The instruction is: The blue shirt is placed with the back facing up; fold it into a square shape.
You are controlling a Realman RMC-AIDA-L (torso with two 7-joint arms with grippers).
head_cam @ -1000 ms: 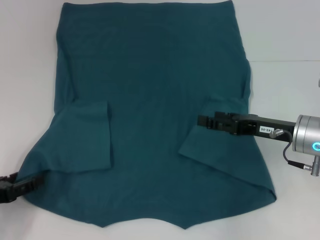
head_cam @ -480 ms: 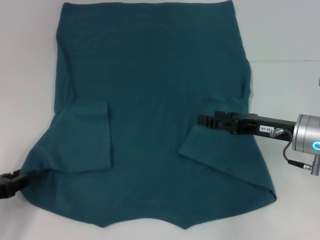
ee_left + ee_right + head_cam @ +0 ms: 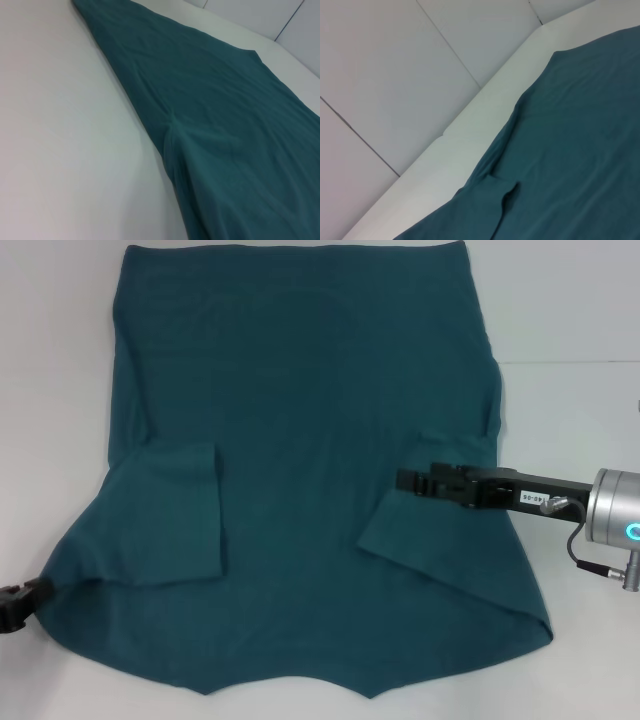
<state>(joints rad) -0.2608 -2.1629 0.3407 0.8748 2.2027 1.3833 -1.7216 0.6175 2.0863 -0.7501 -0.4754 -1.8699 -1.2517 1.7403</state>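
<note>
Left gripper [image 3: 18, 602] has slid back toward the counter's left edge since a second ago; only its black tip shows now, at the shirt's near-left corner, mostly cut off by the frame. Whether its fingers are apart or together cannot be told.

Right gripper [image 3: 415, 481] has not shifted: it hovers over the folded-in right sleeve, arm reaching in from the right edge. Small white label on the black finger housing, printing too small to read. Finger spacing cannot be told, nor whether it touches cloth.

Blue shirt [image 3: 300, 440] lies flat on the white counter [image 3: 560, 320], plain side up, both sleeves folded inward, collar notch at the near edge, hem at the far edge. No lettering visible on the shirt.
</note>
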